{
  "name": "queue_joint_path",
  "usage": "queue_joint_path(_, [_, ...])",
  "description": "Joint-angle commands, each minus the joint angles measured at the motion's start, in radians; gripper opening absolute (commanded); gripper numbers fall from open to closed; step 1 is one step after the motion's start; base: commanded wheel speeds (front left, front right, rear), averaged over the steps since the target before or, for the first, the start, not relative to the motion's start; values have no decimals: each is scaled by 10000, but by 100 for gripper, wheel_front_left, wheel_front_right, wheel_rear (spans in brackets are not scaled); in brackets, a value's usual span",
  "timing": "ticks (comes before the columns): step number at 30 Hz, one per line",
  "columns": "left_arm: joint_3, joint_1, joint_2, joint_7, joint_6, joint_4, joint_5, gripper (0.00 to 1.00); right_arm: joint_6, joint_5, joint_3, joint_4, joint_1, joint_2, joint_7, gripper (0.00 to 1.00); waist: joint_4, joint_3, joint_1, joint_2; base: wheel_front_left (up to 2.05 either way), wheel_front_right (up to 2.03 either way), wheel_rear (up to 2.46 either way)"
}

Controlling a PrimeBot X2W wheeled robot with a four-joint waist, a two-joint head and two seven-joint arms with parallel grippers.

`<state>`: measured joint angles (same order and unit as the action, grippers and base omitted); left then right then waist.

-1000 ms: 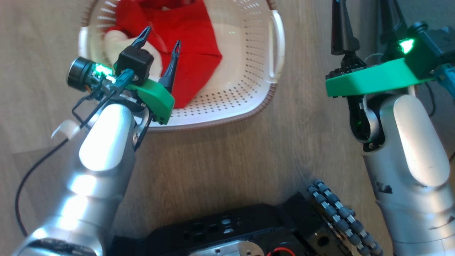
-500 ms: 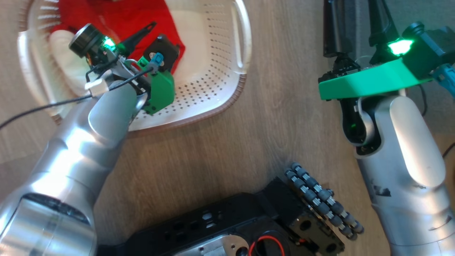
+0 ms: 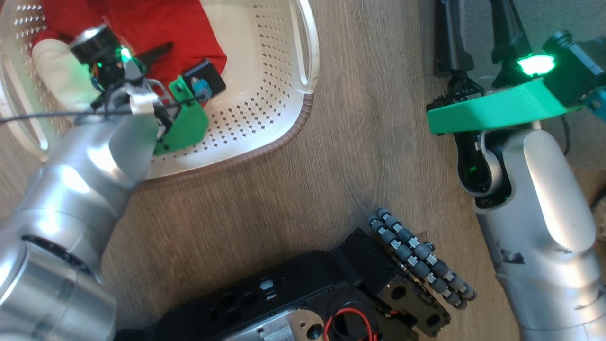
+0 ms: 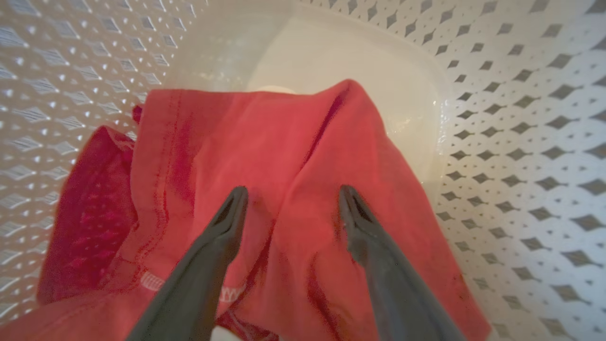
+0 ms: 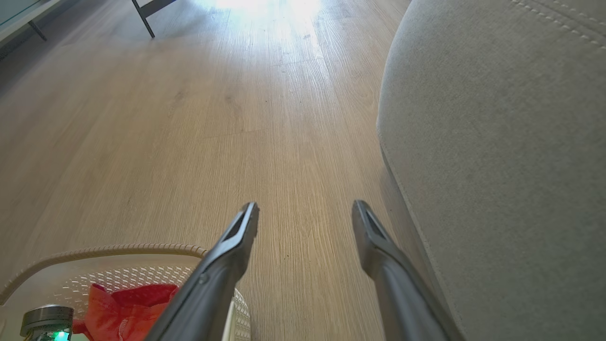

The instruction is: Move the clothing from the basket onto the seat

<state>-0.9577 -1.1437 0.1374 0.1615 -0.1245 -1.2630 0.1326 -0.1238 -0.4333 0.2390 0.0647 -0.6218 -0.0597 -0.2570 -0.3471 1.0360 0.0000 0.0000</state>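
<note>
Early stage, by my read: red clothing [image 4: 284, 142] sits in basket [image 3: 265, 94], upper left of head view. Left tool [image 4: 291, 199] spread over the fabric, no pinch. Right tool [image 5: 305, 213] spread, empty, beside seat [image 5: 497, 142].

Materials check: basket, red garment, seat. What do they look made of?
Basket: probably moulded plastic, glossy cream, regular punched holes, brown woven-look rim. Red garment: soft matte cloth, creased, with a stitched hem. Seat: grey upholstery fabric, slightly fuzzy, double line of pale stitching.
</note>
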Motion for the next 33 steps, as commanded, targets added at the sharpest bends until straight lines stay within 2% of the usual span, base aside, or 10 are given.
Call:
queue_joint_path(1, [47,-52,164,-127,-61,43,70,100,-69,-116,47,-301,703,95,-47,100,3,12,0,0,0,0,0])
queue_joint_path(18, [-471,-390,427,-2648,-28,-246,69,100,-69,-144,58,-303,749,95,-47,100,144,113,0,0,0,0,0])
queue_joint_path(25, [-554,-440,383,-2966,3,-259,-55,100,-69,-47,59,-245,703,95,-47,100,215,101,0,0,0,0,0])
queue_joint_path(26, [-568,-438,367,-2937,3,-259,-76,69,-69,-34,51,-242,693,95,-47,100,228,97,0,0,0,0,0])
queue_joint_path(27, [-566,-424,352,-2891,2,-260,-116,19,-69,-22,42,-236,681,95,-47,100,241,90,0,0,0,0,0])
queue_joint_path(28, [-579,-404,340,-2866,1,-260,-140,0,-69,-7,36,-235,661,95,-47,100,249,77,0,0,0,0,0])
queue_joint_path(33, [-555,-301,301,-2735,56,-264,-328,0,-69,77,-67,-205,528,95,-47,100,267,-3,0,0,0,0,0])
